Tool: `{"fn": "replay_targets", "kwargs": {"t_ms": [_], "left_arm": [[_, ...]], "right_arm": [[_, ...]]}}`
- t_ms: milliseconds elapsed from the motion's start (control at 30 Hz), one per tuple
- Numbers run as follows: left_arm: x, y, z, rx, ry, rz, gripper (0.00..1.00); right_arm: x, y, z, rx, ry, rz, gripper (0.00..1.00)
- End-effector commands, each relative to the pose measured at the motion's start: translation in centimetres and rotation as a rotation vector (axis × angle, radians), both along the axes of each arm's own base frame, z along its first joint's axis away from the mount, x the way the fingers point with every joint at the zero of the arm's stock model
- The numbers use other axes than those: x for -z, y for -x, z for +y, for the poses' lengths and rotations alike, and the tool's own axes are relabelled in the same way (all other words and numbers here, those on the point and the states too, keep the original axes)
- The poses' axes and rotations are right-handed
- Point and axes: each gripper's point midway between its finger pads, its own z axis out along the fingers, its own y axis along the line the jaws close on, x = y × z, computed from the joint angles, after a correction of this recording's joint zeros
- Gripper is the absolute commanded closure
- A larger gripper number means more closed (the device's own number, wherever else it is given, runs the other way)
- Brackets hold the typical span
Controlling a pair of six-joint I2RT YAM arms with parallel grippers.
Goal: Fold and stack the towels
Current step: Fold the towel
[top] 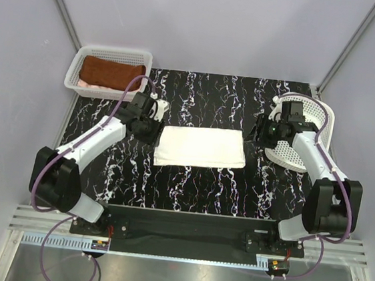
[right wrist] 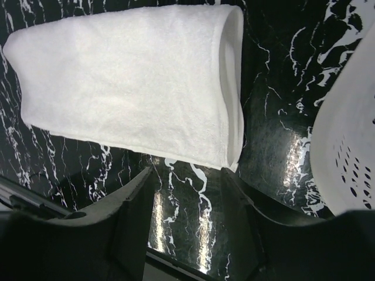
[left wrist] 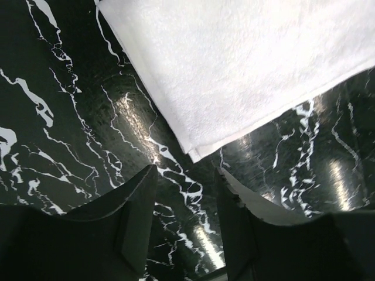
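towel (top: 201, 148) is lying folded; i'm hovering left pincer (left wrist: 186, 175) and right pincer (right wrist: 187, 175) parted, empty, probably planning another fold.

One white towel (top: 201, 148), one rust-brown towel (top: 110, 73), one pale pink towel (top: 87, 85), two white mesh baskets (top: 116, 52) (top: 328, 119), two arms (top: 93, 141) (top: 314, 157)

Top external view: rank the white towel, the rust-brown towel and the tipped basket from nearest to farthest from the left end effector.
1. white towel: mid-table, just right of the left end effector.
2. rust-brown towel: inside the far-left basket, back corner.
3. tipped basket: far right side of the table, across the towel.
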Motion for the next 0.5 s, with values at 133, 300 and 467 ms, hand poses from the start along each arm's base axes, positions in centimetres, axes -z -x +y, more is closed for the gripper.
{"fn": "replay_targets", "kwargs": {"t_ms": [133, 300, 467], "left_arm": [[1.8, -1.8, -1.3, -0.3, 0.117, 0.043, 0.49], [5.4, -1.7, -0.8, -0.399, 0.079, 0.1, 0.48], [7.6, -1.0, 0.3, -0.448, 0.021, 0.135, 0.49]], "right_arm": [[1.8, -1.1, -0.1, 0.116, 0.126, 0.065, 0.45], [5.9, 0.1, 0.8, 0.088, 0.284, 0.129, 0.45], [9.0, 0.7, 0.1, 0.106, 0.39, 0.168, 0.46]]}}
